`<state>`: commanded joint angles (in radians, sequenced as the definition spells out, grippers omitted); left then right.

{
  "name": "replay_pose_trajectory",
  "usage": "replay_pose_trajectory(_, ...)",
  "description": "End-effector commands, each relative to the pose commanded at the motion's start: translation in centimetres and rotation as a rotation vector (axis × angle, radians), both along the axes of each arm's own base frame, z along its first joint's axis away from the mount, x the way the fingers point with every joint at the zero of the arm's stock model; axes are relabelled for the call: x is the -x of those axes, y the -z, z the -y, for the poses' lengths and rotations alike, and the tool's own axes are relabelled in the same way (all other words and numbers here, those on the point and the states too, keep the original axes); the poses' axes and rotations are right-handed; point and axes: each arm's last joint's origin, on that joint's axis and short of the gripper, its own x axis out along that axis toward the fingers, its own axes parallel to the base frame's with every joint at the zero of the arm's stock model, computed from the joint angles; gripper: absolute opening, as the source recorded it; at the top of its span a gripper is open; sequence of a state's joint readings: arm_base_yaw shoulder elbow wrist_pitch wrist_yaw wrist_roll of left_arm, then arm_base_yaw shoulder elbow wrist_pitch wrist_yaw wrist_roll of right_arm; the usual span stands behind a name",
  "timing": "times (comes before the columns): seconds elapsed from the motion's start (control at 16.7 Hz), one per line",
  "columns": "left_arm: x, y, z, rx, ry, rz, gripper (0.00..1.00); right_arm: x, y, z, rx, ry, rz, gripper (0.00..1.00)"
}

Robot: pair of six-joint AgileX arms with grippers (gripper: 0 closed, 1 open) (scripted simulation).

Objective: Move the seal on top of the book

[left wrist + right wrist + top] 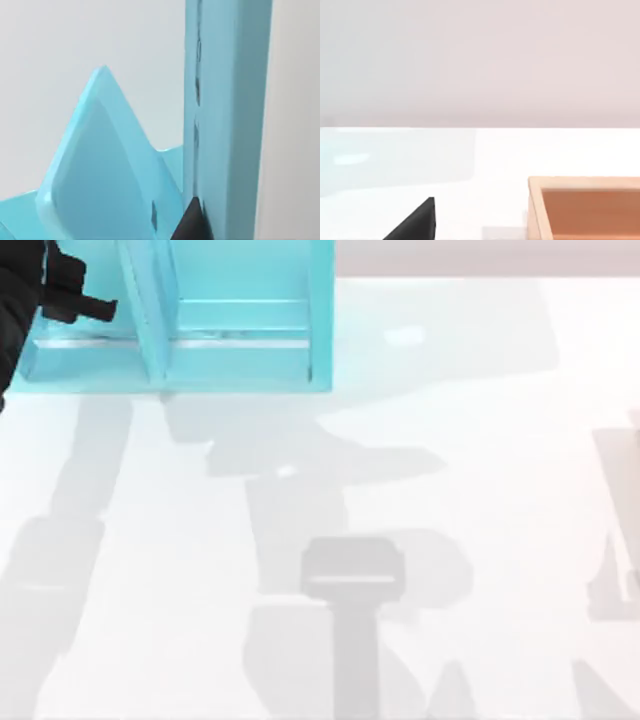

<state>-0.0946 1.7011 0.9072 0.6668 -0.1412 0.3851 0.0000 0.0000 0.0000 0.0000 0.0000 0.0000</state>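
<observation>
A teal shelf unit (225, 325) blocks the table's (480, 440) far-left corner; the table's other surface lies open.

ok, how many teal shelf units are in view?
1: the teal shelf unit at the top view's upper left, left gripper beside it. More may lie out of frame.

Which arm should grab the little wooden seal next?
Probably the right. An open wooden box lies close in the right wrist view, near that arm's fingertip. The left arm is away at the teal shelf, at the table's far left.
</observation>
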Motion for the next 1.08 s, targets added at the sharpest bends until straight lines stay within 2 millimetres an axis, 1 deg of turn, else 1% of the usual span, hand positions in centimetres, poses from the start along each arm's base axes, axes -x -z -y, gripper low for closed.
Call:
replay_pose_trajectory(0.12,3.3,-2.8,0.0,0.001,0.003,0.014,0.0,0.0,0.0,0.0,0.0,0.0,0.0,1.0)
replay_pose_trajectory(0.24,6.5,-4.7,-0.1,-0.001,0.007,0.02,0.0,0.0,0.0,0.0,0.0,0.0,0.0,1.0)
replay_pose_trajectory(0.36,9.1,-5.6,-0.2,-0.005,0.01,0.015,0.0,0.0,0.0,0.0,0.0,0.0,0.0,1.0)
replay_pose_trajectory(0.48,10.8,-5.8,-0.3,-0.011,0.013,0.005,0.0,0.0,0.0,0.0,0.0,0.0,0.0,1.0)
replay_pose_trajectory(0.54,11.4,-5.8,-0.3,-0.013,0.014,0.001,0.0,0.0,0.0,0.0,0.0,0.0,0.0,1.0)
replay_pose_trajectory(0.66,11.7,-5.9,-0.3,-0.015,0.014,-0.002,0.0,0.0,0.0,0.0,0.0,0.0,0.0,1.0)
replay_pose_trajectory(0.9,11.6,-5.7,-0.4,-0.016,0.01,-0.009,0.0,0.0,0.0,0.0,0.0,0.0,0.0,1.0)
replay_pose_trajectory(1.08,11.4,-6.1,0.2,0.032,0.017,-0.001,0.0,0.0,0.0,0.0,0.0,0.0,0.0,1.0)
